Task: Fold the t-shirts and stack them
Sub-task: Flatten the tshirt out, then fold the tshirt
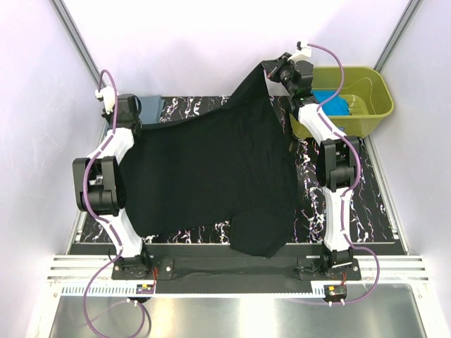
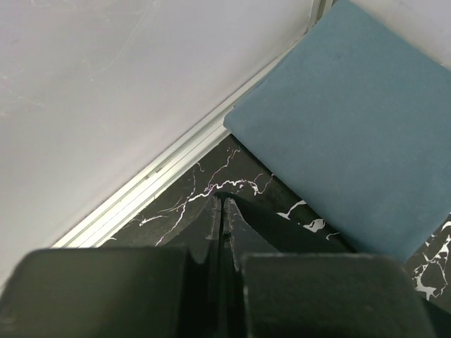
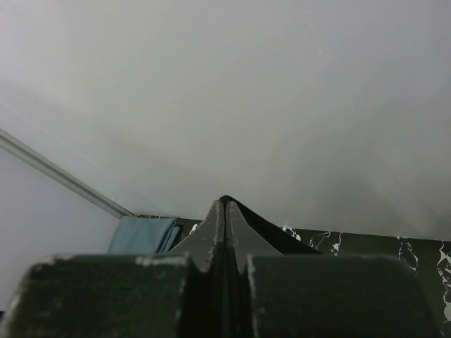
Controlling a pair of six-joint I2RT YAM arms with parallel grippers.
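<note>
The large black t-shirt point(image 1: 211, 169) is stretched between both grippers and drapes over most of the tabletop, its lower part reaching the near edge. My left gripper point(image 1: 135, 129) is shut on a corner of it low at the back left; the wrist view shows the closed fingertips point(image 2: 215, 211) pinching black cloth point(image 2: 282, 229). My right gripper point(image 1: 266, 70) is shut on another corner, lifted higher at the back right point(image 3: 225, 205). The slate grey-blue t-shirt point(image 2: 352, 127) lies folded at the back left point(image 1: 151, 105). The turquoise-blue t-shirt point(image 1: 330, 101) lies in the tub.
The olive-green tub point(image 1: 377, 105) stands at the back right beside the right arm. White walls enclose the black marbled tabletop point(image 1: 366, 211) on three sides. A metal rail point(image 2: 162, 169) runs along the wall next to the left gripper.
</note>
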